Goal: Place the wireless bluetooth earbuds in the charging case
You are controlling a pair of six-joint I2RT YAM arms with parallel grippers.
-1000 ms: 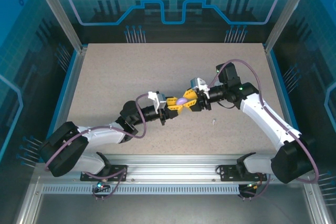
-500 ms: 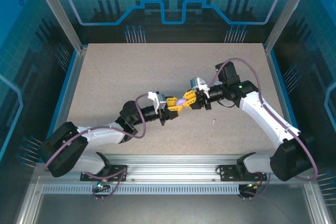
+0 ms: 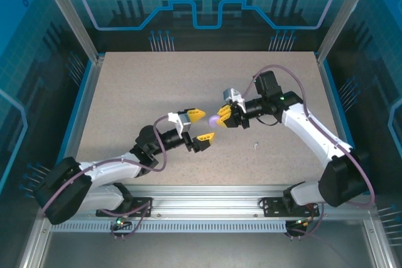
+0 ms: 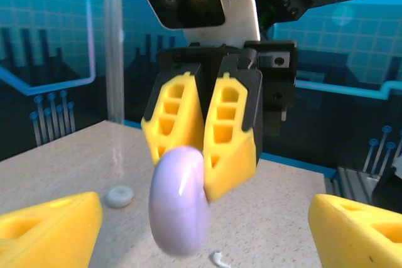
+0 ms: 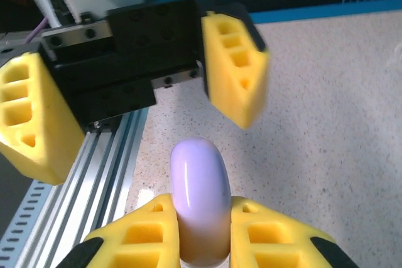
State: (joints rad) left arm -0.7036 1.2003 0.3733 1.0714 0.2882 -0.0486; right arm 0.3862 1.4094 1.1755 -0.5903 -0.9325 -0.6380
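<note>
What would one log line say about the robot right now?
left end effector: open, touching nothing | right end effector: shut on purple case | purple case: held above table

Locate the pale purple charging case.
In the top view the pale purple charging case hangs above the middle of the table, pinched in the right end effector, just right of the open left end effector.

The charging case [image 4: 179, 202] is glossy pale purple with no pattern. The left gripper [image 3: 208, 125] and right gripper [image 3: 219, 118] have yellow fingers on black housings, with white arm links [image 3: 308, 131] and purple cables [image 3: 276, 71]. The table [image 3: 138, 92] is beige with fine speckling, and the backdrop [image 3: 207, 4] is blue with a grid pattern.
</note>
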